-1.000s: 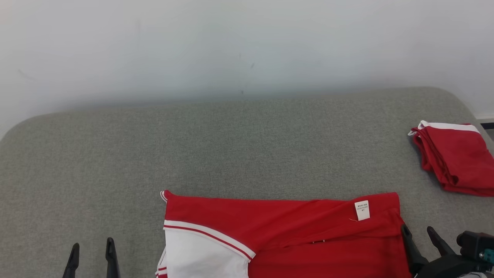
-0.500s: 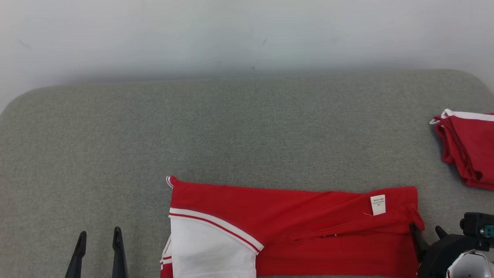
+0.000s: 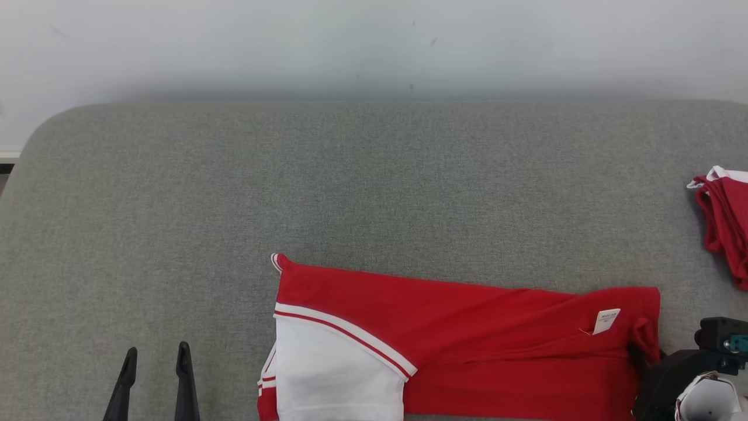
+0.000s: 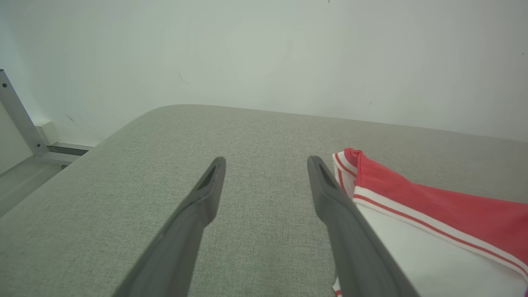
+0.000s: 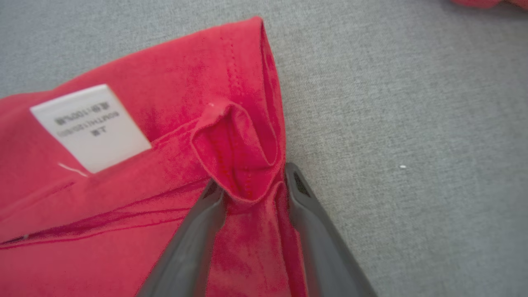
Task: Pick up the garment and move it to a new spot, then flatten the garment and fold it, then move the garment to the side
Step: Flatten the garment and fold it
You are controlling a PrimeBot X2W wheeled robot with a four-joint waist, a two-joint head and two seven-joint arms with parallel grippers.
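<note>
Grey pad point(image 3: 374, 175) bare beyond garment point(image 3: 467, 327)

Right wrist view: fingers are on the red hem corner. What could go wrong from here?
1. The right gripper pinches just a small pucker of the red shirt; it may slip free or lift the top layer alone.
2. The left gripper is open, off the cloth; a one-sided pull could skew the fold.
3. The folded red garment lies rightward; dragging there may hit it.
</note>
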